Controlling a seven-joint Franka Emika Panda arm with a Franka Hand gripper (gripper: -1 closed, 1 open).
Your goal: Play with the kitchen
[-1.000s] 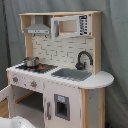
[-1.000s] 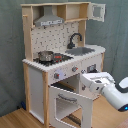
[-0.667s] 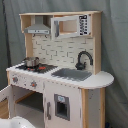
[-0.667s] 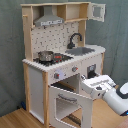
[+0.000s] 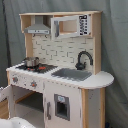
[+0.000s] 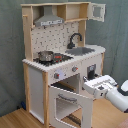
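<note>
The kitchen [image 5: 60,70] is a tall white and light-wood toy with a black faucet [image 5: 82,59], a grey sink [image 5: 71,74], a grey range hood [image 5: 37,27] and knobs [image 5: 33,84]. In the second exterior view the kitchen [image 6: 60,55] has its windowed oven door [image 6: 70,102] swung out sideways and open. My gripper [image 6: 89,86] reaches in from the second exterior view's right and hovers just above the door's far top corner, in front of the lower cabinet. A small metal pot [image 6: 46,56] sits on the stove [image 6: 52,59].
A cabinet door with a window [image 6: 98,11] stands open at the kitchen's top right in the second exterior view. A grey curtain [image 6: 12,50] hangs behind the kitchen. The floor [image 6: 20,119] is wood. A white rounded shape [image 5: 17,122] shows at the first exterior view's bottom left.
My gripper has dropped slightly and edged toward the open oven door. The door and the pot have not moved.
</note>
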